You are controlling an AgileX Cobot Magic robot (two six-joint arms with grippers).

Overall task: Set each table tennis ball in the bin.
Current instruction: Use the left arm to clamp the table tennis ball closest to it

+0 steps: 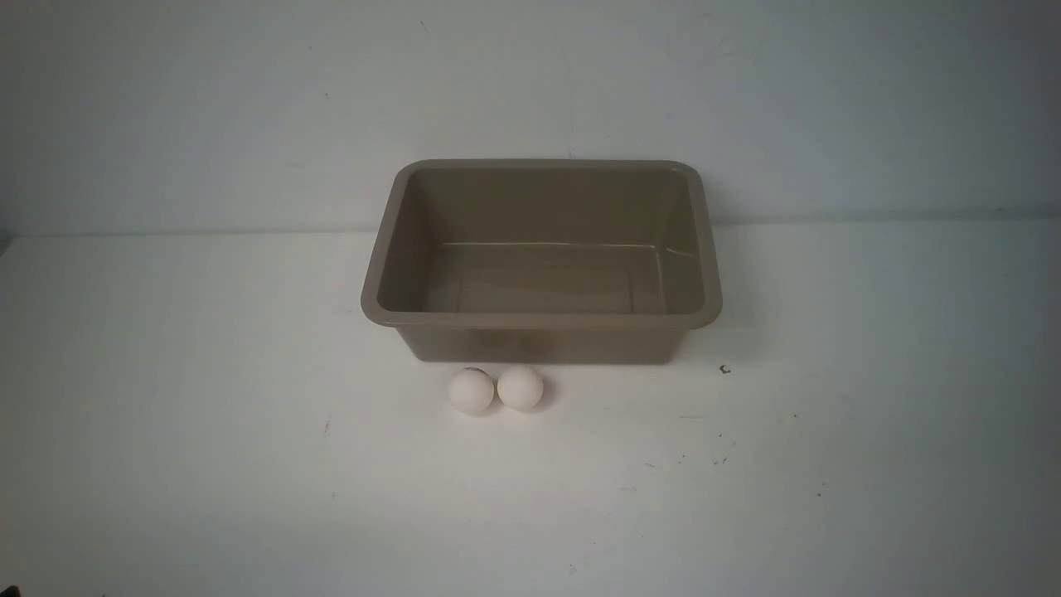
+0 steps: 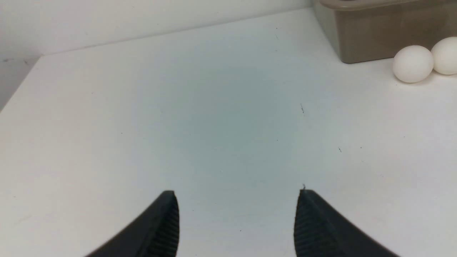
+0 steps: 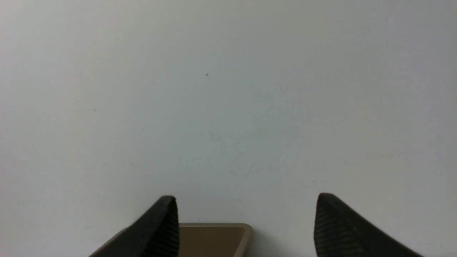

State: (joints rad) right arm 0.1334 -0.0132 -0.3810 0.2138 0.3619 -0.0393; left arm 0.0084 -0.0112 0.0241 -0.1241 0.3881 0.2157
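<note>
Because the two small matte white table tennis balls, the marked ball (image 1: 471, 390) and the plain ball (image 1: 520, 387), lie touching on the white table (image 1: 207, 431) just before the near wall of the empty rectangular grey-brown plastic bin (image 1: 539, 344), a finger lowered between them would likely send one rolling. An off-centre pinch could squirt a ball away. Left gripper (image 2: 237, 194) and right gripper (image 3: 246, 197) hang apart from both, jaws spread, holding nothing.

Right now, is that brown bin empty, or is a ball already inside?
Empty. The bin shows a bare floor; both table tennis balls sit outside its near wall.
</note>
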